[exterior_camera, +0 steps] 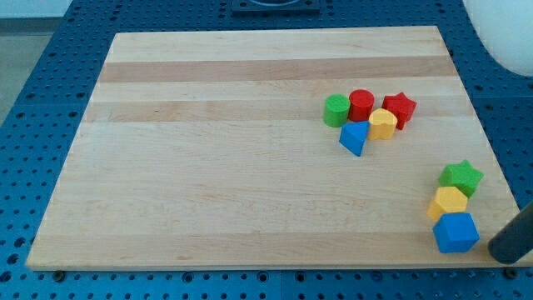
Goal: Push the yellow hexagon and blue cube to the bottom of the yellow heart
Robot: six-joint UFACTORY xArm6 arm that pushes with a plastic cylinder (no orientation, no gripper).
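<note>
The yellow hexagon (449, 202) and the blue cube (455, 232) sit near the board's bottom right corner, the cube just below the hexagon and touching it. The yellow heart (382, 123) lies higher up and to the left, in a cluster of blocks. My tip (501, 252) is at the bottom right, just inside the board's edge, a short way right of the blue cube and apart from it.
A green star (461, 177) touches the hexagon's top. Around the heart are a green cylinder (336, 110), a red cylinder (361, 105), a red star (399, 108) and a blue triangular block (354, 137). The wooden board (208, 167) lies on a blue perforated table.
</note>
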